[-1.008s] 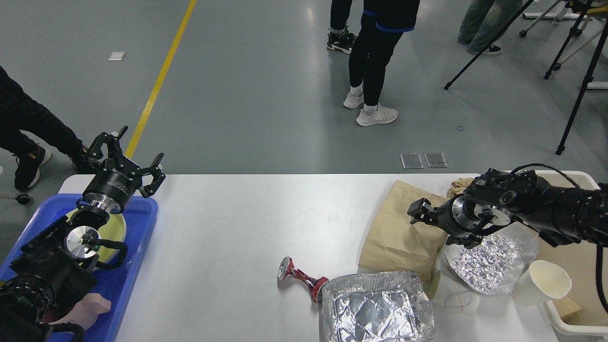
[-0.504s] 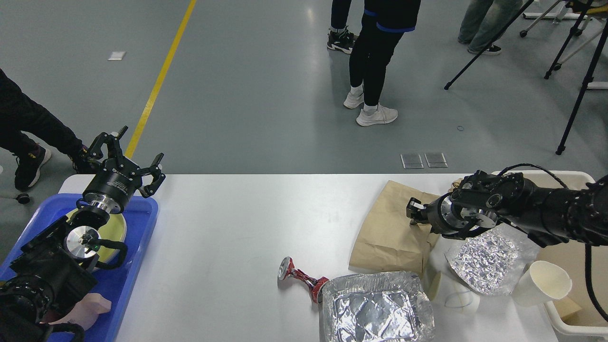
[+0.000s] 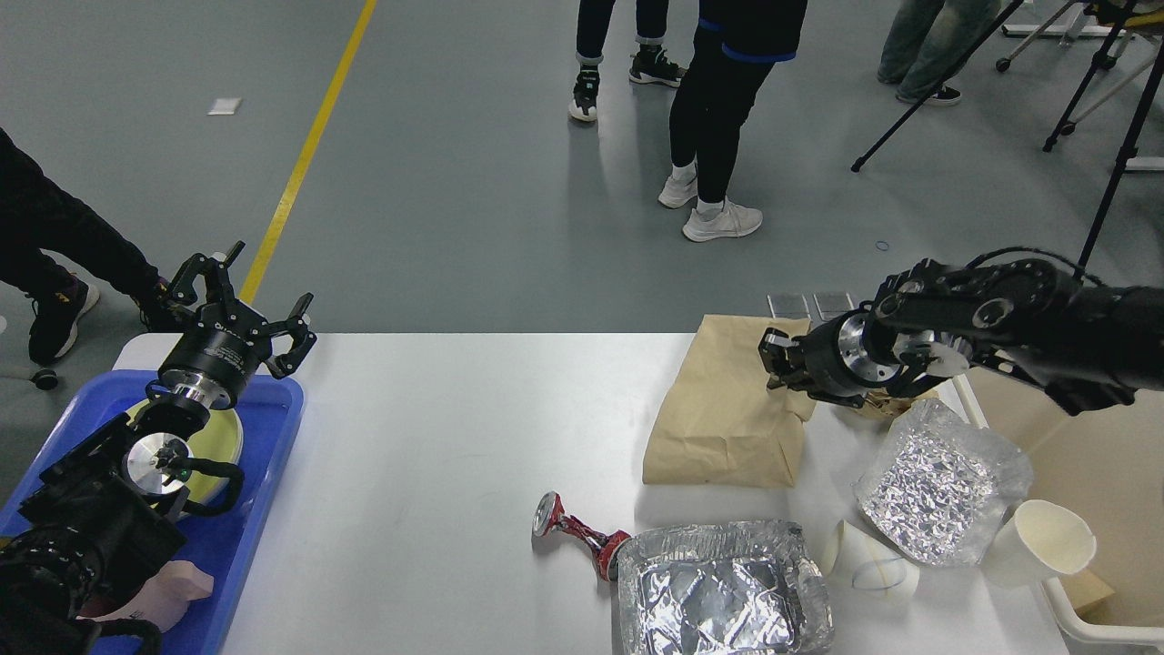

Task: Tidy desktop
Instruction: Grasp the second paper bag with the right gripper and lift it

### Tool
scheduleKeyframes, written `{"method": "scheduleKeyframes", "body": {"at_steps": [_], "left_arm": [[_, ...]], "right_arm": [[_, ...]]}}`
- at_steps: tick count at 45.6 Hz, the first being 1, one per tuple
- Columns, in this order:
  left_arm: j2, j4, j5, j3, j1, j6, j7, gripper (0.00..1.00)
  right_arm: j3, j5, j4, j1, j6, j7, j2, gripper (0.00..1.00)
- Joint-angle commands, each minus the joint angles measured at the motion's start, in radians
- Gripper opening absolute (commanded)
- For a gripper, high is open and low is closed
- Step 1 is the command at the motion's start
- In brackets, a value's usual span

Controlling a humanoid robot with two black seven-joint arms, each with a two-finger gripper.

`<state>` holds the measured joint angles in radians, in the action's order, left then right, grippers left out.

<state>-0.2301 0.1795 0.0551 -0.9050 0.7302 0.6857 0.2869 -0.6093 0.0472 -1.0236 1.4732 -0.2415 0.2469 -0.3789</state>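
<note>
Across the lower half of the head view lay the one desktop (image 3: 436,473), a broad white tabletop running nearly from edge to edge. Two black arms reached over it. Over the far left corner, the left gripper (image 3: 244,305) hung above the single blue tray (image 3: 264,428) with its fingers spread apart and nothing between them. One pale yellow plate (image 3: 223,437) sat in that tray, and one pinkish lump (image 3: 173,591) lay at the tray's near end. On the right, the right gripper (image 3: 775,357) had its fingers pinched on the upper right edge of the one brown paper bag (image 3: 723,409), whose far end hung past the table's back edge. Near the front lay one crushed red can (image 3: 577,530), touching one foil container (image 3: 723,591). One crumpled foil sheet (image 3: 941,482) lay further right. Two paper cups were counted: one small cup (image 3: 868,569) on its side between the foils, and one white cup (image 3: 1041,541) tipped against the beige bin (image 3: 1100,628). One crumpled brown wad (image 3: 878,405) showed beneath the right wrist. Behind the table stood four people's legs (image 3: 718,100) and two tripods (image 3: 1105,136).
</note>
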Motion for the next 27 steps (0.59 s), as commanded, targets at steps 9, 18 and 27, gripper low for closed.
{"method": "scheduleKeyframes", "body": {"at_steps": [9,18,27], "left_arm": [[0.0,0.0,0.0,0.0,0.0,0.0,0.0,0.96],[0.0,0.0,0.0,0.0,0.0,0.0,0.0,0.96],[0.0,0.0,0.0,0.0,0.0,0.0,0.0,0.96]], "right_arm": [[0.085,-0.006,-0.102,0.289,-0.096,0.002,-0.218,0.0],[0.071,-0.004,-0.093,0.452,-0.18,0.002,-0.328,0.0],[-0.006,-0.003,-0.017,0.359,-0.144,0.003,-0.357,0.0]]}}
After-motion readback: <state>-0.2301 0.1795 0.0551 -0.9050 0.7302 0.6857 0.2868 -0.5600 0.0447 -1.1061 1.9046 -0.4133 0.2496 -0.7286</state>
